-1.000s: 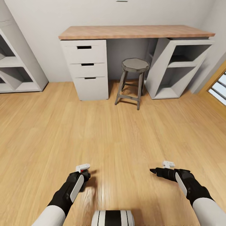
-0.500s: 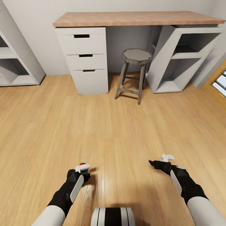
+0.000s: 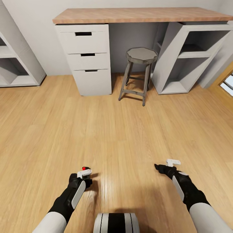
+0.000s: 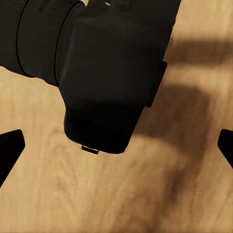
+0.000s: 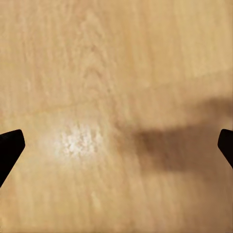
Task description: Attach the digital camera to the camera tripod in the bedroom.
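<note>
My left gripper [image 3: 84,174] hangs low over the light wood floor, holding the digital camera [image 4: 111,73], a black boxy body with a lens barrel. Its small red button [image 3: 84,168] peeks out just above the gripper. In the left wrist view the camera sits between the fingers [image 4: 9,155], which stand wide on either side of it. My right gripper [image 3: 163,167] is open over bare floor, with nothing between its fingertips [image 5: 9,145]. The camera tripod is out of view.
Ahead stands a wood-topped desk [image 3: 139,14] with white drawers [image 3: 85,58] and an open side shelf [image 3: 191,55]. A grey stool [image 3: 140,56] is under the desk, and white cube shelving [image 3: 16,64] stands at the far left. Wood plank floor [image 3: 116,129] lies between.
The whole view has shifted: the desk and stool have grown larger and nearer. Both arms keep their pose, and the camera's red button shows more clearly above the left gripper.
</note>
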Motion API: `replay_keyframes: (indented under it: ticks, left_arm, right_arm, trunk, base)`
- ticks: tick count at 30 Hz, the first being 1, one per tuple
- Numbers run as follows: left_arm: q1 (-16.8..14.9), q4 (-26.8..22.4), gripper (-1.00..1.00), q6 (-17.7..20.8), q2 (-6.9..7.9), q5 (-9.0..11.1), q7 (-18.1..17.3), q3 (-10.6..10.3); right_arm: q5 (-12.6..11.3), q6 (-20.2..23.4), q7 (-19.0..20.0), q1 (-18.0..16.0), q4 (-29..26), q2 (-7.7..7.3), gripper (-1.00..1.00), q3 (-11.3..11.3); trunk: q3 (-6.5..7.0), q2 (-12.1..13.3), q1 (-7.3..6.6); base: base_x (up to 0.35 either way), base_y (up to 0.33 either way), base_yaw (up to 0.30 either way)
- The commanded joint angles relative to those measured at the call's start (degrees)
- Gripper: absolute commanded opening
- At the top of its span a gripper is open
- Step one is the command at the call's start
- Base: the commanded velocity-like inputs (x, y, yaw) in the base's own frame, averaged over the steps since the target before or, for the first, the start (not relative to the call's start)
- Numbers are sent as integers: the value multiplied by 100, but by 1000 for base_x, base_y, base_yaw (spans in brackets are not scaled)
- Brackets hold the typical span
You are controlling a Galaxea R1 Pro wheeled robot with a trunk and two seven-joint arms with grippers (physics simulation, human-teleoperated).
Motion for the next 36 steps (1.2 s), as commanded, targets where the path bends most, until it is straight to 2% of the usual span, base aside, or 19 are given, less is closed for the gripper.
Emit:
replay_keyframes:
  ticks: [1,7,12,15,21,36]
  left_arm:
    - [-1,-8,100,14,3,59,54,-18]
    - [-1,-2,100,14,5,47,54,-18]
    - [-1,9,100,14,11,35,53,-18]
    - [-1,34,100,14,30,30,49,-18]
    - [-1,37,100,14,38,35,38,-18]
    - [-1,46,100,10,48,45,19,-18]
  right_arm:
    - [-32,32,22,-1,-7,6,100,-16]
    - [-6,25,-34,-1,14,28,100,-5]
    - [277,23,-157,-1,105,132,100,-6]
    - [560,-94,-255,-1,145,281,100,-14]
    - [632,-274,-302,-1,162,326,100,-15]
    - [658,-318,-277,-1,155,330,100,-16]
  trunk:
    - [-4,-1,-1]
    - [-4,-1,-1]
    - [-4,-1,-1]
    - [-4,-1,-1]
    - [-4,-1,-1]
    - [-336,-22,38]
  base:
    - [0,0,0]
    - [0,0,0]
    - [0,0,0]
    - [0,0,0]
    - [0,0,0]
    - [0,0,0]
